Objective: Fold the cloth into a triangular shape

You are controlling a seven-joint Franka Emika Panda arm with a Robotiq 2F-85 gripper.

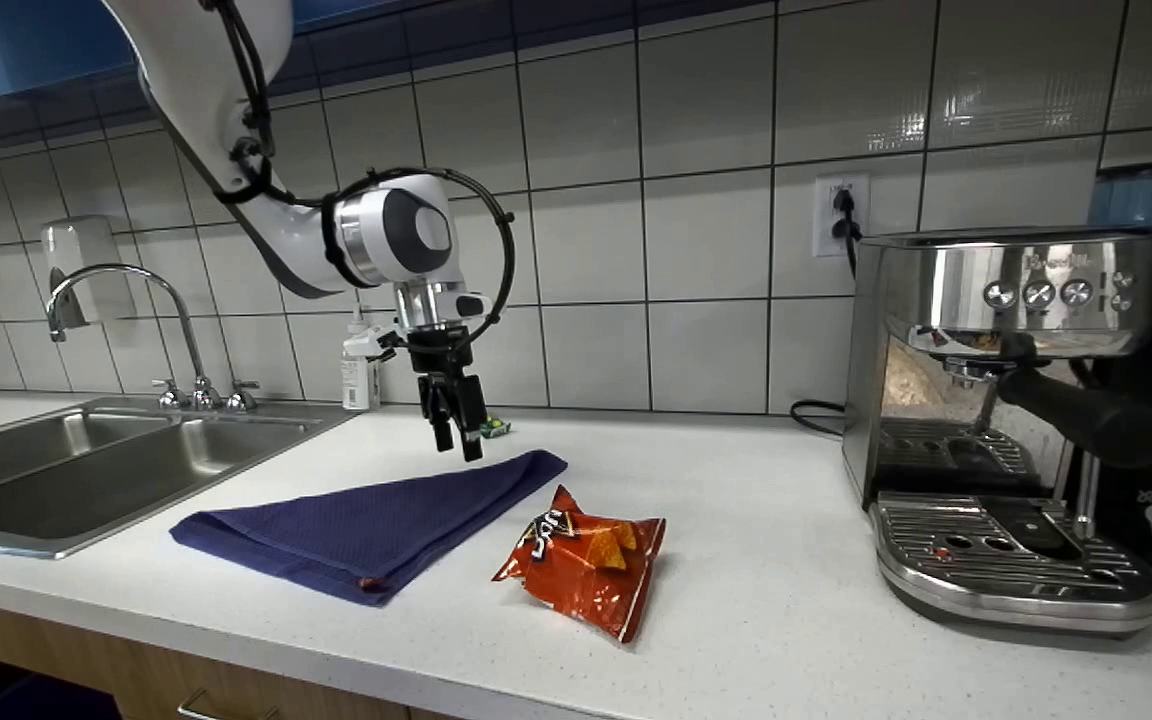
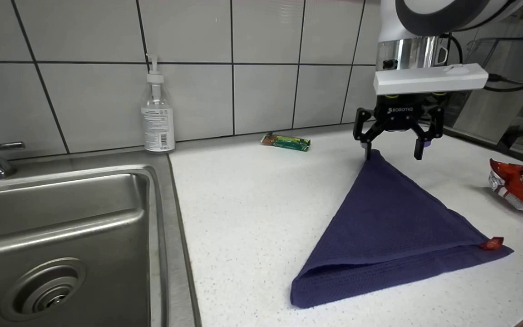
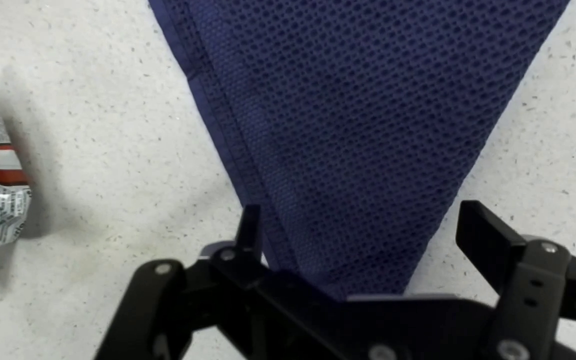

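The dark navy cloth lies on the white counter in a roughly triangular folded shape, in both exterior views [image 1: 366, 525] [image 2: 393, 213]. Its front edge shows stacked layers with a rounded fold at one end and a small red piece [image 2: 493, 243] near the other. In the wrist view the cloth [image 3: 358, 125] narrows to a corner partly hidden by the gripper body. My gripper [image 2: 393, 156] is open and empty, above the cloth's far corner. It also shows in an exterior view [image 1: 458, 450]. In the wrist view the fingers [image 3: 360, 210] stand apart, one on each side of the cloth.
An orange-red snack packet [image 1: 586, 560] lies beside the cloth. A green wrapper [image 2: 288, 142] lies near the wall. A steel sink [image 1: 56, 550] with a faucet [image 1: 186, 330], a pump bottle [image 2: 158, 122] and a coffee machine [image 1: 996, 400] stand around the counter.
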